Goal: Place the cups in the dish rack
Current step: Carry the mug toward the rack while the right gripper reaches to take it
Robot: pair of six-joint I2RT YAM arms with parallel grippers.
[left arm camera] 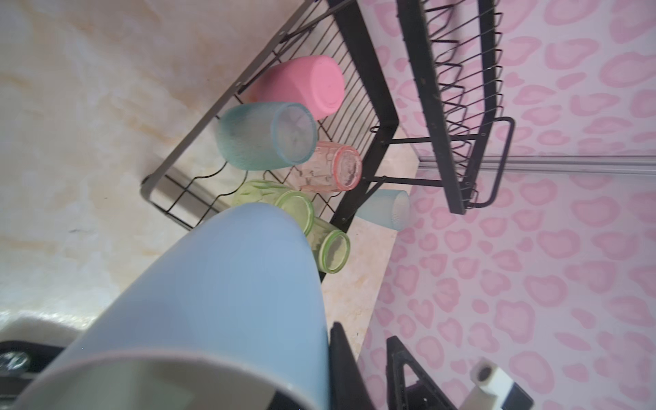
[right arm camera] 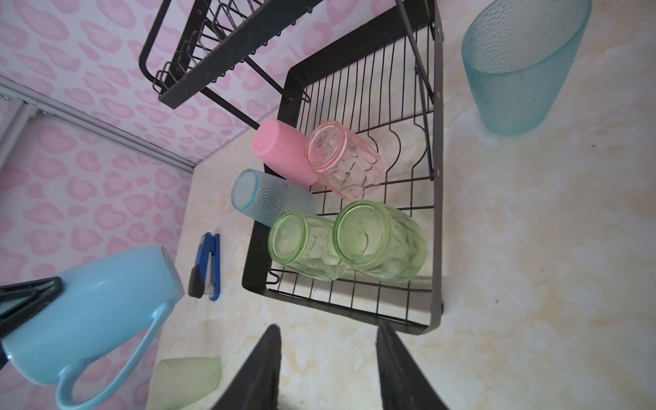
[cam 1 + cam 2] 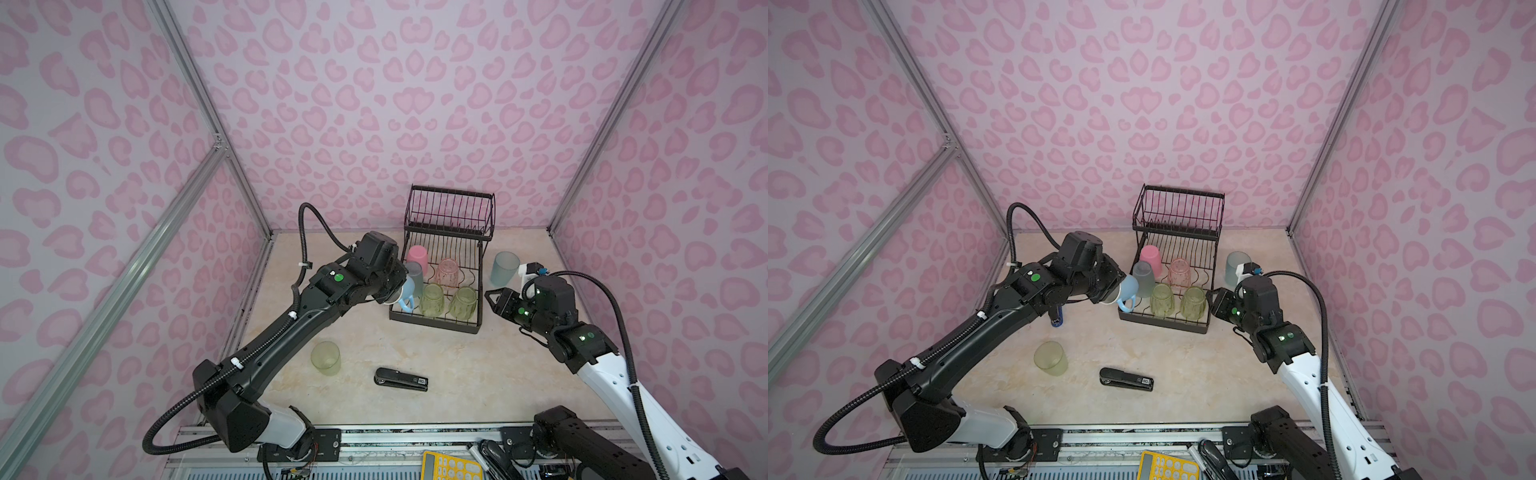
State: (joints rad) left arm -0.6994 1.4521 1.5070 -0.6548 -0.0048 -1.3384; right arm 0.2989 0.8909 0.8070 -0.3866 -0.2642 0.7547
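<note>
The black wire dish rack (image 3: 434, 324) stands at the table's back. Its lower tray holds several upturned cups: a pink tumbler (image 3: 417, 255), a frosted blue-grey one (image 3: 415, 274), a pinkish ribbed cup (image 3: 448, 272) and two green ribbed cups (image 3: 432, 300). My left gripper (image 3: 390, 297) is shut on the rim of a light-blue mug (image 3: 407, 293), tilted at the rack's left front corner. My right gripper (image 3: 490, 297) hangs open and empty just right of the rack. Another frosted cup (image 3: 504, 268) stands right of the rack. A pale green tumbler (image 3: 325, 358) stands at front left.
A black stapler (image 3: 401, 379) lies in front of the rack. A blue stapler (image 3: 1057, 318) lies under my left arm, left of the rack. A yellow calculator (image 3: 451, 467) sits beyond the table's front edge. Pink patterned walls close in the back and sides.
</note>
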